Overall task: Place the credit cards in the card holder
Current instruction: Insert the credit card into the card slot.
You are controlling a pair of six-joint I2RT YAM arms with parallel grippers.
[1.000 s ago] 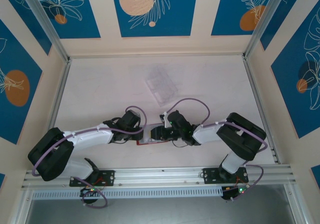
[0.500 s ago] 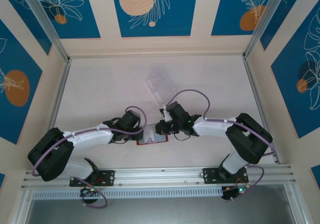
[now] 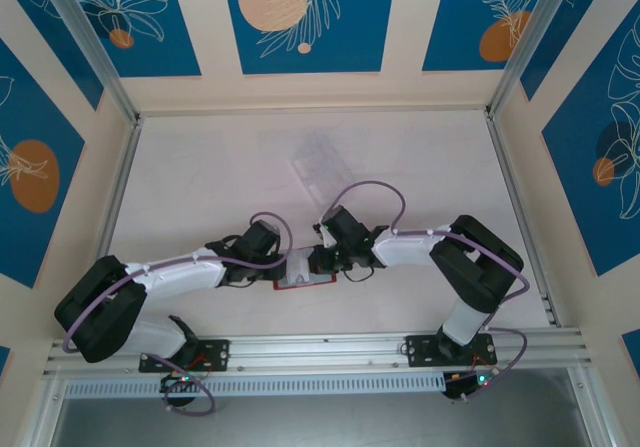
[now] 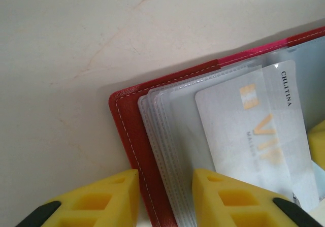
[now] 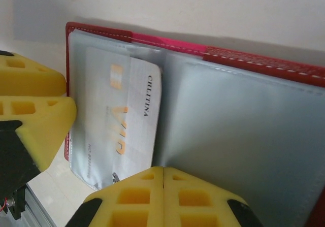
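Counter [image 3: 200,167]: white, walled on three sides. Left arm [image 3: 170,272] and right arm [image 3: 420,247] both reach in and meet at centre, near the front edge. Clear slotted rack [image 3: 322,163] sits further back, its near end right behind the right gripper.

Card holder [image 5: 244,130] lies open between the two grippers, red cover underneath, clear sleeves facing up (the cover's outer edge throws a shadow on the counter; can't tell if it's lifted).

Left gripper [image 4: 165,175]: jaws a little apart, straddling the holder's outer edge. One finger is just beside the red cover, the other over the sleeves. Can't tell if it's pressing down.

Right gripper [image 5: 162,170]: jaws closed flush on each other, nothing visible between them, tips over the sleeves by the centre fold.

Credit card [image 4: 254,130]: pale, gold "VIP" lettering, tucked in a sleeve on the left-gripper side, one corner just beside the right gripper's tips.
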